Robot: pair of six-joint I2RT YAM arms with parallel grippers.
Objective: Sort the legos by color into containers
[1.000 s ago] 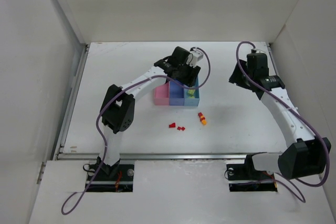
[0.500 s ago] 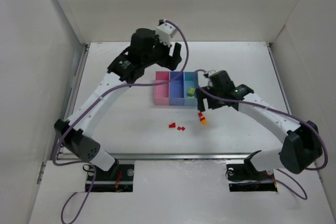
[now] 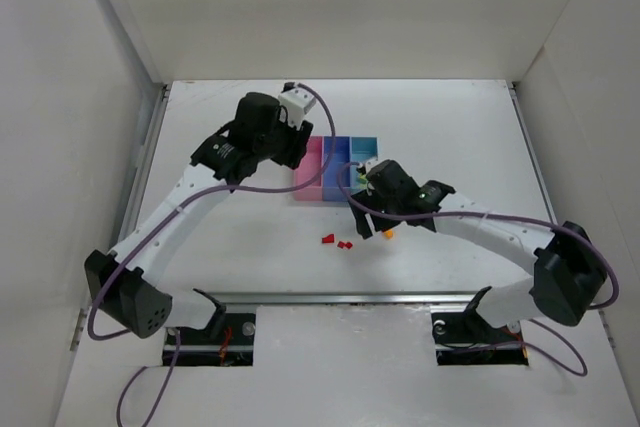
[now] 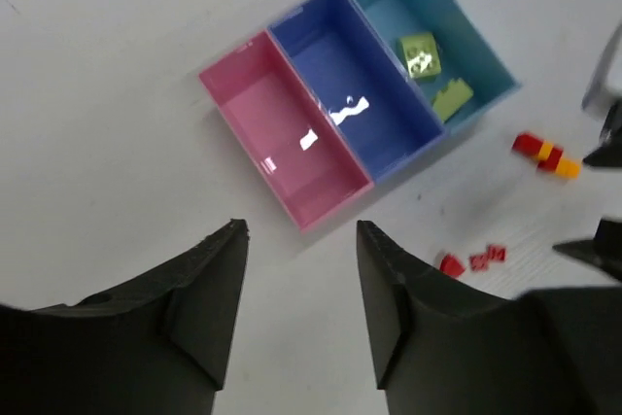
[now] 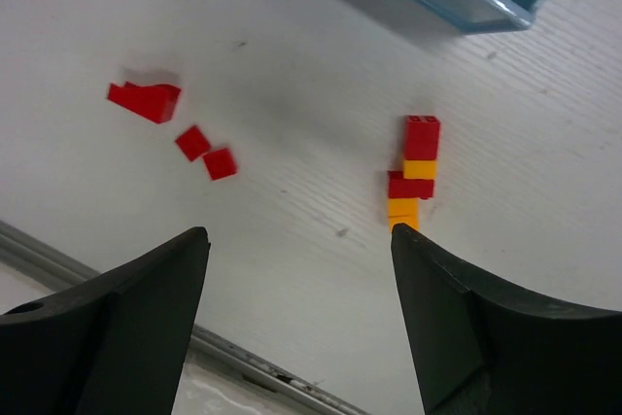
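- Left gripper (image 4: pixel 301 230) has its two black fingers spread apart, holding nothing, above the pink bin (image 4: pixel 282 133)
- Right gripper (image 5: pixel 299 235) is spread wide too, empty, over the loose bricks
- Pink bin, blue bin (image 4: pixel 321 55) and light blue bin (image 4: pixel 389 17) are shiny plastic boxes joined in a row, mid-table
- Left wrist view shows two yellow-green bricks (image 4: pixel 420 53) inside the light blue bin
- Right wrist view shows three small red pieces (image 5: pixel 192 143) and a red-and-orange stack (image 5: pixel 413 177) lying on the white, streaky table (image 5: pixel 292 46), between the bins and its front edge
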